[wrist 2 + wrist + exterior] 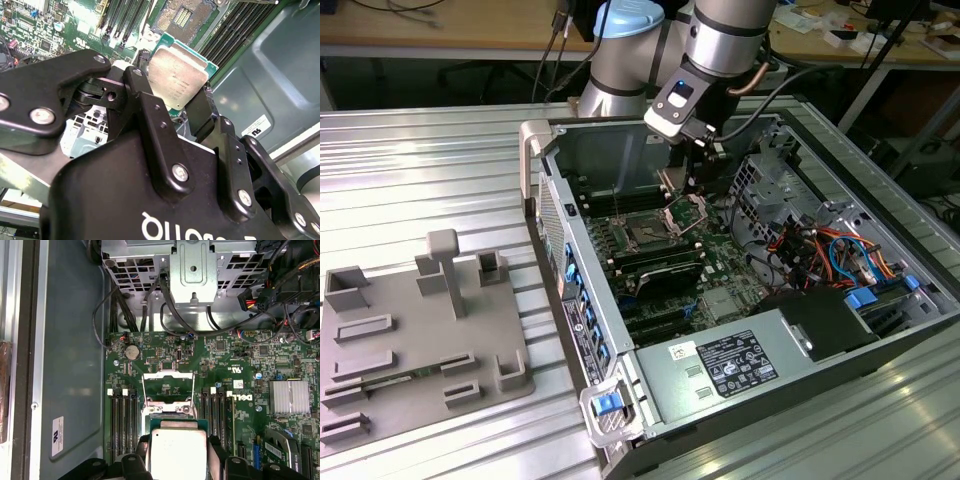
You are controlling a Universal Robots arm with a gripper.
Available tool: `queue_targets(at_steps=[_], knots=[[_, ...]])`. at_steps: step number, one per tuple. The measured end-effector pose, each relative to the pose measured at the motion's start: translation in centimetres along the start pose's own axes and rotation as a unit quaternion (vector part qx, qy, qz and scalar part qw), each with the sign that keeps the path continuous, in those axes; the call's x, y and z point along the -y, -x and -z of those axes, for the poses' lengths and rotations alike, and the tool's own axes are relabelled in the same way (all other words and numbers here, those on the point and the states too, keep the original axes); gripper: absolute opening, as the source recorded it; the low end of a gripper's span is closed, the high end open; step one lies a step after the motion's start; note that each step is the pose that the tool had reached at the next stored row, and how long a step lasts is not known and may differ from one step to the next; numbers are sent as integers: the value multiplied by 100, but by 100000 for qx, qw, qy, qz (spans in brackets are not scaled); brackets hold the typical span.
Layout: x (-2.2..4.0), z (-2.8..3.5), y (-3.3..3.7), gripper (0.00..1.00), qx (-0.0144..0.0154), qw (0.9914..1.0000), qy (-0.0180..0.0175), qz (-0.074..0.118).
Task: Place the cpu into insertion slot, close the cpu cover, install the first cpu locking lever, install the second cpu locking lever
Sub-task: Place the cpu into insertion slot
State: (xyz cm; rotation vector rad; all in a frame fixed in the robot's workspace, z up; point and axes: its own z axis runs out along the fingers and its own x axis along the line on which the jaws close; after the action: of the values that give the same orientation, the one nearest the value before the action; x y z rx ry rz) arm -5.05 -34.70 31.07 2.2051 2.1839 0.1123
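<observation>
My gripper [170,89] is shut on the cpu [177,75], a flat square chip with a silvery top, pinched at two opposite edges between the black fingers [142,97]. The cpu [178,450] hangs above the green board, apart from it. The insertion slot [182,15] lies open just beyond the chip, its contacts bare. The cpu cover [167,385] stands raised on its hinge beside the slot. In the exterior view the gripper [698,165] reaches down into the open computer case, over the insertion slot [647,232] and the raised cover [685,208].
Long black memory slots [122,425] flank the socket on both sides. A metal drive cage with cables [192,275] stands beyond it, and a heatsink [289,397] sits nearby. The case wall [582,320], the power supply [730,365] and a grey fixture plate [420,340] are nearby.
</observation>
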Motion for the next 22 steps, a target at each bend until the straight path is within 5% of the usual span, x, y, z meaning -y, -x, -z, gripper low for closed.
queue_targets(at_steps=[7,13,22], knots=[[53,-181,-19,55,-18,100000,-9,204],[155,-352,-19,55,-300,99925,-95,3864],[231,-561,-80,55,-197,99966,-77,2612]])
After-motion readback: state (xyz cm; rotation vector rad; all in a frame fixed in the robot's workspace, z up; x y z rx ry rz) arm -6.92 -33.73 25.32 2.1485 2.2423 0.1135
